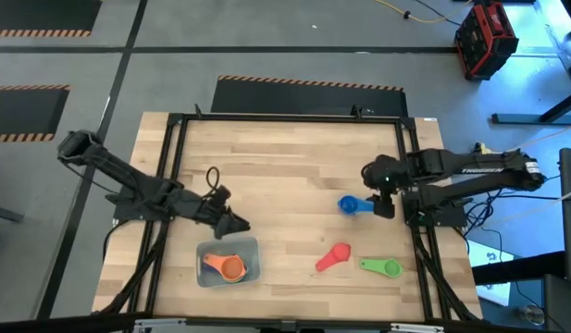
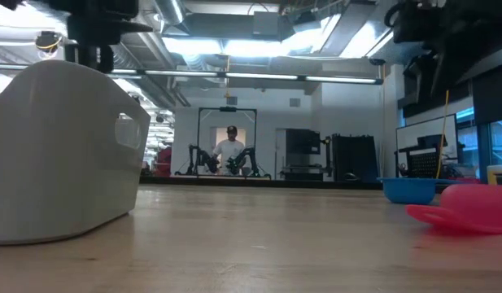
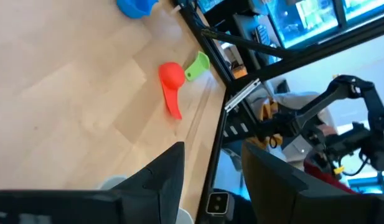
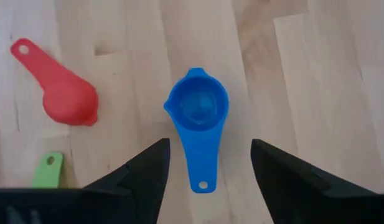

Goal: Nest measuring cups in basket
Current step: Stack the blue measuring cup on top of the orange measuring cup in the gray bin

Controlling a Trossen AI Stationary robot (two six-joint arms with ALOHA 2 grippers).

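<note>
The pale basket (image 1: 246, 250) sits near the table's near edge and holds an orange measuring cup (image 1: 231, 268). It shows large at the left of the low view, basket (image 2: 63, 155). My left gripper (image 1: 239, 224) hovers open just beyond the basket's far rim, left gripper (image 3: 210, 180). My right gripper (image 4: 210, 146) is open above the blue cup (image 4: 198, 106); its fingers stand on either side of the handle (image 4: 201, 168) without touching it. The blue cup (image 1: 352, 204) rests upright on the table. The pink cup (image 1: 333, 257) lies bowl down, and the green cup (image 1: 382, 266) lies to its right.
A black metal frame (image 1: 174, 166) borders the table on all sides. A looped black cable (image 1: 212, 176) lies near the left arm. Bare wood stretches between the basket and the blue cup. In the low view a person (image 2: 231, 150) stands far behind the table.
</note>
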